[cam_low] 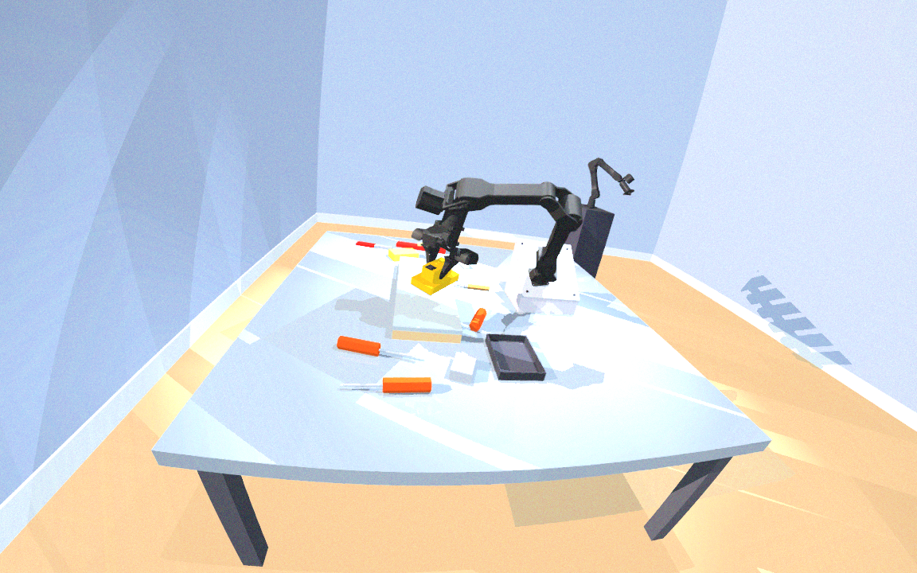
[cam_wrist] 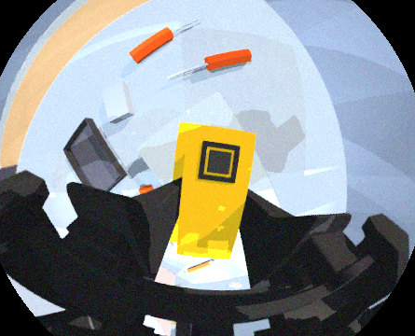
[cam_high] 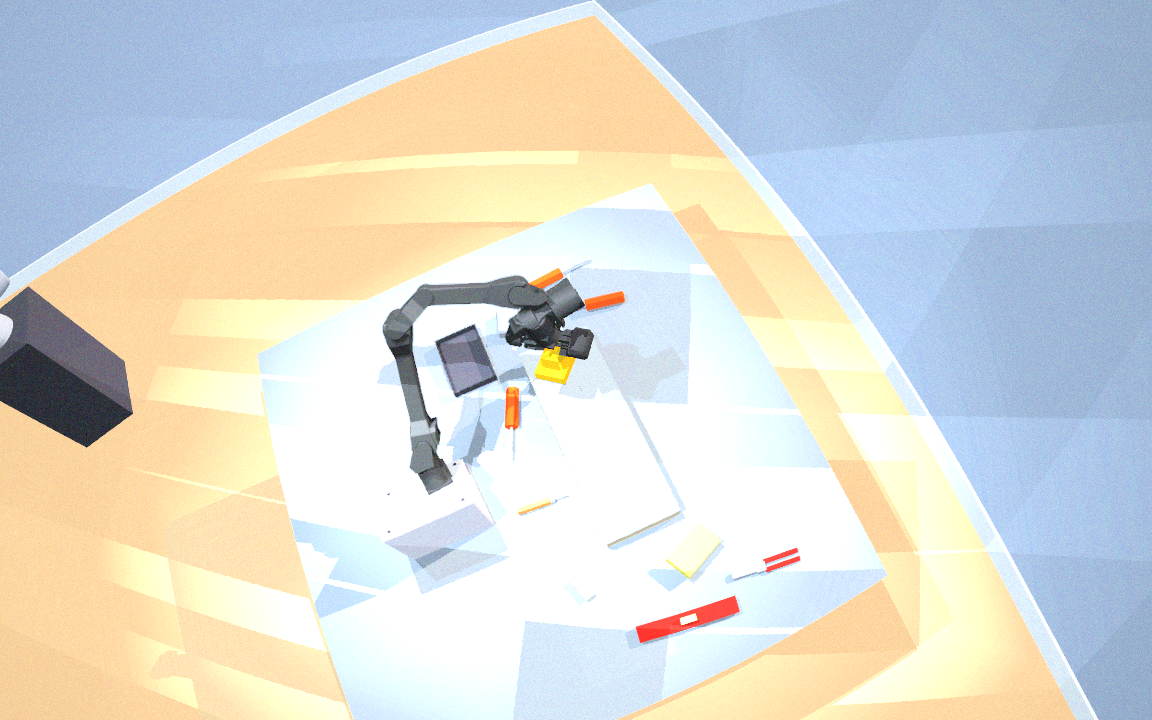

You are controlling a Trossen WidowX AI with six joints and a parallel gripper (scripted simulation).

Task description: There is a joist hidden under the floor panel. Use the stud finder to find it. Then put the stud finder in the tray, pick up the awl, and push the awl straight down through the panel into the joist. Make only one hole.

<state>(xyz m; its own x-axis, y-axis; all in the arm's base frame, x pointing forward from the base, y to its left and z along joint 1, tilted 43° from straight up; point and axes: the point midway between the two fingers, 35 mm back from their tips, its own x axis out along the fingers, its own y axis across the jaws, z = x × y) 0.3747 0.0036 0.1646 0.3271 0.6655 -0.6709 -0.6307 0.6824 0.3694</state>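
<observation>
My gripper (cam_high: 557,352) (cam_low: 438,269) (cam_wrist: 211,184) is shut on the yellow stud finder (cam_high: 553,368) (cam_low: 433,282) (cam_wrist: 216,205). It holds it over the tray-side end of the pale floor panel (cam_high: 620,465) (cam_low: 424,314); any gap beneath is hard to judge. The wrist view shows a dark screen with a yellow square outline. The dark tray (cam_high: 466,360) (cam_low: 515,354) (cam_wrist: 92,159) is empty. One orange-handled tool (cam_high: 511,407) (cam_low: 478,319) lies between panel and arm base; two more (cam_low: 358,346) (cam_low: 406,385) lie beyond the panel's end. I cannot tell which is the awl.
A white block (cam_low: 462,366) (cam_wrist: 117,102) sits beside the tray. A small orange tool (cam_high: 533,506) lies near the arm's white base (cam_high: 441,528). Past the panel's other end are a yellow block (cam_high: 695,549), a red level (cam_high: 662,626) and a red-handled tool (cam_high: 781,565).
</observation>
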